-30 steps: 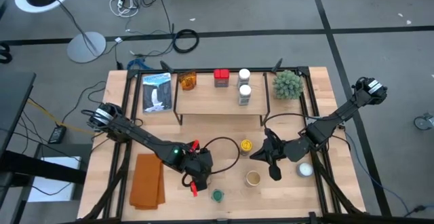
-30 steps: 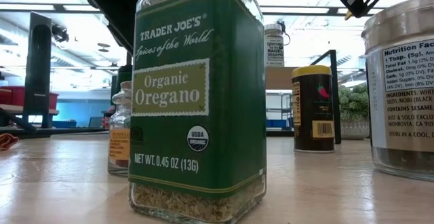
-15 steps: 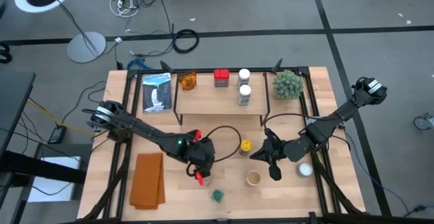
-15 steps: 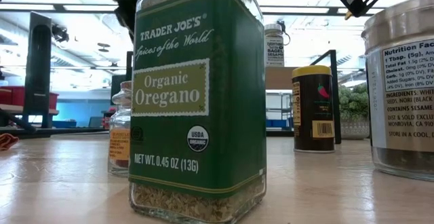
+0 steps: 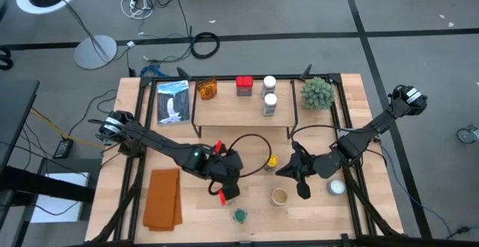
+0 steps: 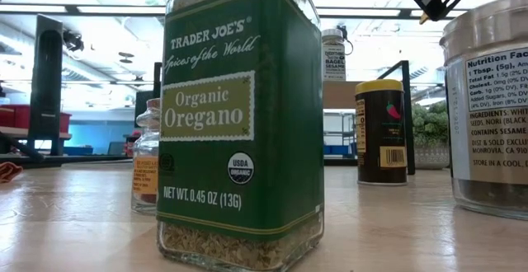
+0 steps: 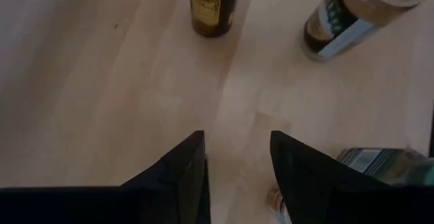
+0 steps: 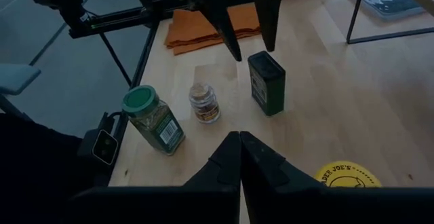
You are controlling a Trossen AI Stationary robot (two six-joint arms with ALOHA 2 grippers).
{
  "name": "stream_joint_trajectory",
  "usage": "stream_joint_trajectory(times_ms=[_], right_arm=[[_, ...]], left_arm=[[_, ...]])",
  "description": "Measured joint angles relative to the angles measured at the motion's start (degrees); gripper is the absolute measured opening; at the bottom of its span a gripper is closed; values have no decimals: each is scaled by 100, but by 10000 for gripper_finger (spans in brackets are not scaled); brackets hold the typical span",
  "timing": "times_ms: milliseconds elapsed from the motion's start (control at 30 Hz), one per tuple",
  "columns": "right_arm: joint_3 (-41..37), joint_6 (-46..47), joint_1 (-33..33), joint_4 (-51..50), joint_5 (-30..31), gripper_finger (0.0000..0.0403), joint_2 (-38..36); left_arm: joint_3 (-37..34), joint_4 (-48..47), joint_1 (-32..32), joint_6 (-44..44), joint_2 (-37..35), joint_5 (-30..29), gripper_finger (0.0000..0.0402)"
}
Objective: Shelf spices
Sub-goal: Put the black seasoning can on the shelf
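My spread left gripper (image 5: pixel 224 189) hovers beside the small clear glass jar (image 8: pixel 204 102); my right gripper (image 5: pixel 298 174), pressed together, waits farther away.

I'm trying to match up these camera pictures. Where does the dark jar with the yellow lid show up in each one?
High view: the dark yellow-lidded jar stands mid-table, in front of the light-wood shelf.
Low view: right of centre, behind the big green oregano jar.
Left wrist view: at the top edge, lid cut off.
Right wrist view: only its yellow lid, at the bottom edge.
Shared landmark: the oregano jar, also in the high and right wrist views.
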Motion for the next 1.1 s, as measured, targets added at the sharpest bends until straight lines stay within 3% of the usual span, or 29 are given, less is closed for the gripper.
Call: stream_joint_trajectory(times_ms=[433, 833, 1100], right_arm=[[0, -44, -2, -2, 0, 6, 0], [0, -48, -2, -2, 0, 4, 0], [0, -48, -2, -2, 0, 4, 0]], left_arm=[[0, 779, 32, 323, 0, 249, 177], [0, 737, 66, 739, 0, 218, 251], [0, 736, 52, 661, 0, 260, 257]])
